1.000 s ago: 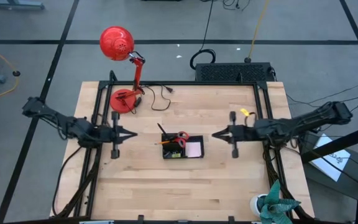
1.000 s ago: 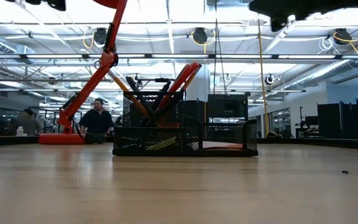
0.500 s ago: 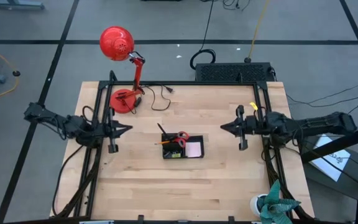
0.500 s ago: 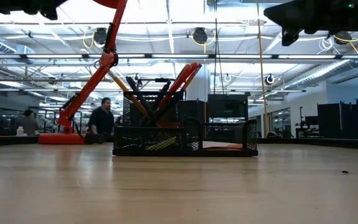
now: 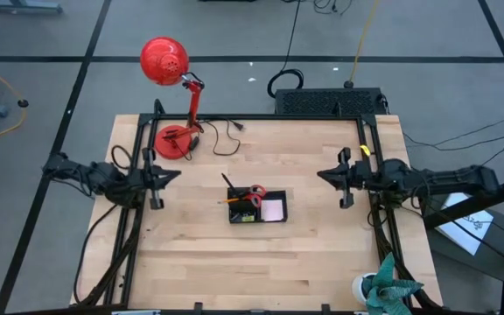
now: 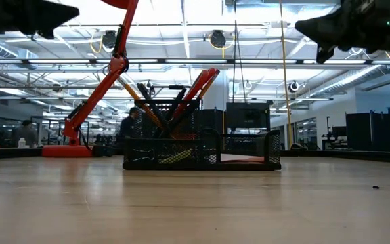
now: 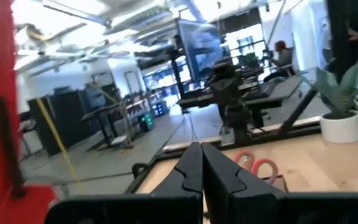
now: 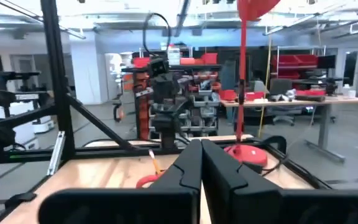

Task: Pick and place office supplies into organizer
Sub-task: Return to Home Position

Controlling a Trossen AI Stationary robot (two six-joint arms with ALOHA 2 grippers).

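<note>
The black mesh organizer [image 5: 257, 208] [image 6: 200, 152] stands on its base at the table's middle. In it are the red-handled scissors [image 5: 255, 192] [image 6: 198, 87], an orange pencil [image 5: 234, 200], a black pen [image 5: 228, 183] and the pink sticky-note pad [image 5: 272, 210]; the long ones lean in its taller compartment. My left gripper [image 5: 175, 174] [image 7: 201, 152] hovers to the organizer's left, shut and holding nothing. My right gripper [image 5: 321, 176] [image 8: 201, 149] hovers to its right, also shut and holding nothing. Both point toward the table's middle, above table height [image 6: 65, 12] [image 6: 305, 27].
A red desk lamp [image 5: 177, 140] stands at the far left corner with its cord [image 5: 226, 136] on the table. A larger black box [image 5: 329, 101] sits beyond the far edge. A potted plant [image 5: 383, 287] is at the near right corner. Bare wood [image 5: 261, 262] lies around the organizer.
Both arms have drawn back from the organizer, the left gripper toward the table's left edge and the right gripper toward the right edge. Both show lower in the low view. The organizer and its contents have stayed put. A person in the room behind has walked rightward.
</note>
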